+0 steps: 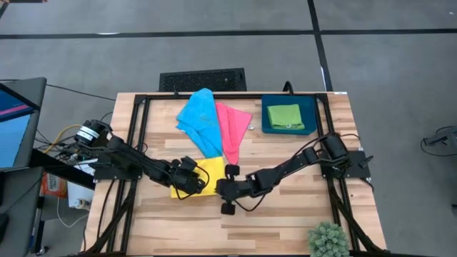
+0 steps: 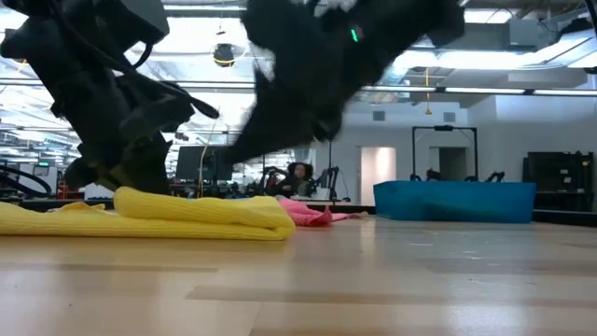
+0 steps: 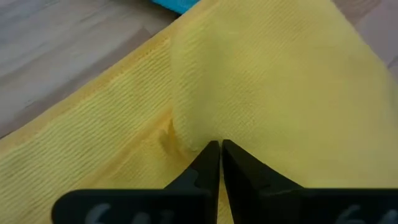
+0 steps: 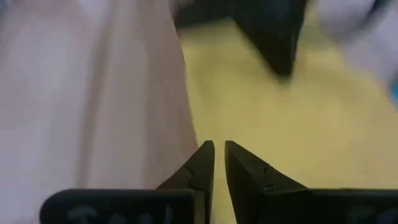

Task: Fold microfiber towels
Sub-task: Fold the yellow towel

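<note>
left gripper (image 3: 220,146) fingers pinching a raised fold of the yellow towel (image 1: 203,176) | right gripper (image 4: 219,146) fingers nearly together at its edge | towel mid-tabletop (image 1: 285,214), soft, limp, light | best gripped at corners

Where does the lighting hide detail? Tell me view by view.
Low view: bright ceiling lights behind turn both arms into silhouettes over the yellow towel. High view: even light, left hand and right hand at the towel's edges cast little shadow. Left wrist view: towel evenly lit, no glare.
</note>
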You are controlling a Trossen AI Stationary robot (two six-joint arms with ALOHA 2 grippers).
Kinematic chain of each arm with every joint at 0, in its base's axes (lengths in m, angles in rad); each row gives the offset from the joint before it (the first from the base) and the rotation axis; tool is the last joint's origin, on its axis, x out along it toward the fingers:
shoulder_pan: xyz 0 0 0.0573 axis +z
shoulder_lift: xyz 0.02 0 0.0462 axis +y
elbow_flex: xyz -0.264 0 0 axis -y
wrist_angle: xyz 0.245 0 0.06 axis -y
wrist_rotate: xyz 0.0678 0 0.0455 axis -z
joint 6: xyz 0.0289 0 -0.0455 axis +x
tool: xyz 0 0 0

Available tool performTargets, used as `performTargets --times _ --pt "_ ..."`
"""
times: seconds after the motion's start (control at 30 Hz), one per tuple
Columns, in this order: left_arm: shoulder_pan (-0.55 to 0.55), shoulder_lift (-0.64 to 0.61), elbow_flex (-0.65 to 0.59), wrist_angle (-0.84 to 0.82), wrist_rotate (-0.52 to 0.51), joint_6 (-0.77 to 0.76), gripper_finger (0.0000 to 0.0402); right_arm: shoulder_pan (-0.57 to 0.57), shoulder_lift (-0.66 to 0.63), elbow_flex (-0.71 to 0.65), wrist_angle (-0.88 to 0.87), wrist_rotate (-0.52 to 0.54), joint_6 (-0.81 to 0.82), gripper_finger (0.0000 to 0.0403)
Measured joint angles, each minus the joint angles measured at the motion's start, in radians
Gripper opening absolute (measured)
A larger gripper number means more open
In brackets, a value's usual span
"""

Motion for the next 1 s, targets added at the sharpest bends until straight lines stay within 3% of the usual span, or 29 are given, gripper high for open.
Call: performTargets --times 0.13,0.37,0.5,0.8,1.0 --pt "0.000 0.000 0.000 0.003 0.006 -0.002 0.0012 0.000 0.018 0.000 0.173 -0.006 -0.014 0.0063" --pt "0.001 -0.051 0.000 0.007 0.005 -0.004 0.0012 -0.017 0.077 -0.002 0.238 -0.012 0.015 0.0063" --pt "0.001 -0.136 0.000 -0.001 0.000 0.029 0.0012 -0.021 0.102 -0.002 0.316 -0.024 0.009 0.0063" --pt "-0.010 -0.381 0.000 -0.180 -0.016 -0.004 0.0002 -0.032 0.105 -0.002 0.434 -0.018 -0.073 0.0063" --pt "-0.043 -0.512 0.000 -0.238 -0.031 -0.006 0.0000 -0.040 0.216 0.029 0.526 -0.034 -0.036 0.0063"
